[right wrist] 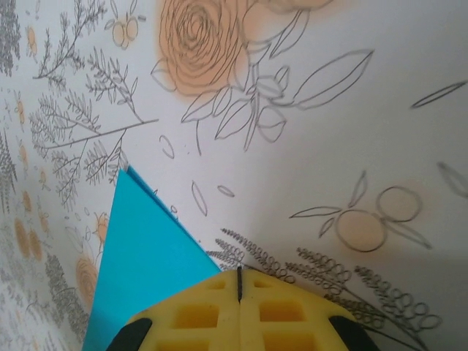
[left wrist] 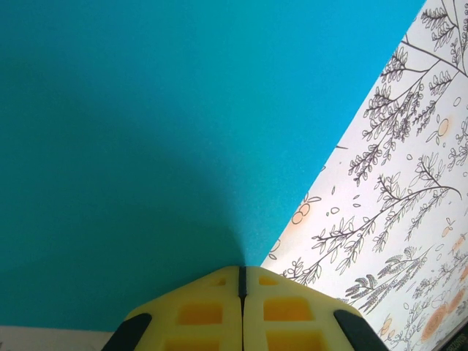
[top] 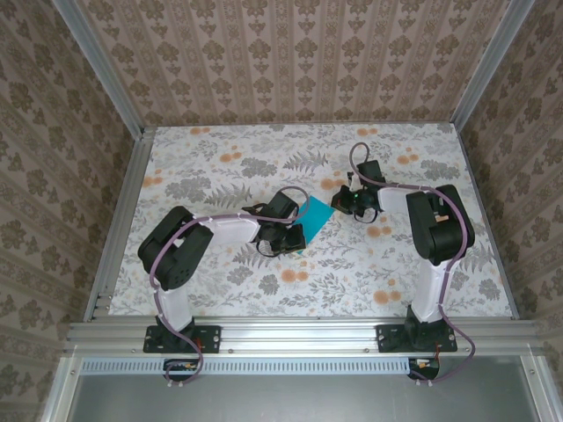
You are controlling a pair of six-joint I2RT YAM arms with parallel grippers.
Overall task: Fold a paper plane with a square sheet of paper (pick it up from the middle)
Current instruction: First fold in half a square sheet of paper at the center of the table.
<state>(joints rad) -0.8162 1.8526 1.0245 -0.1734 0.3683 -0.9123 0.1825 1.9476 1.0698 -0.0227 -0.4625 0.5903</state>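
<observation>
Near the middle of the table (top: 405, 264) is the square sheet of paper (top: 317, 218), and my left gripper (left wrist: 242, 270) rests its shut fingertips on it near its edge, while my right gripper (right wrist: 239, 272), squeezed shut, waits just beside it.

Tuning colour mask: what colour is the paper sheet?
Plain turquoise-blue; the paper sheet shows best in left wrist view.

paper (left wrist: 146, 146): plain turquoise | table (right wrist: 351, 146): floral print | pads (left wrist: 197, 314): yellow

No legible text anywhere, seemingly.
</observation>
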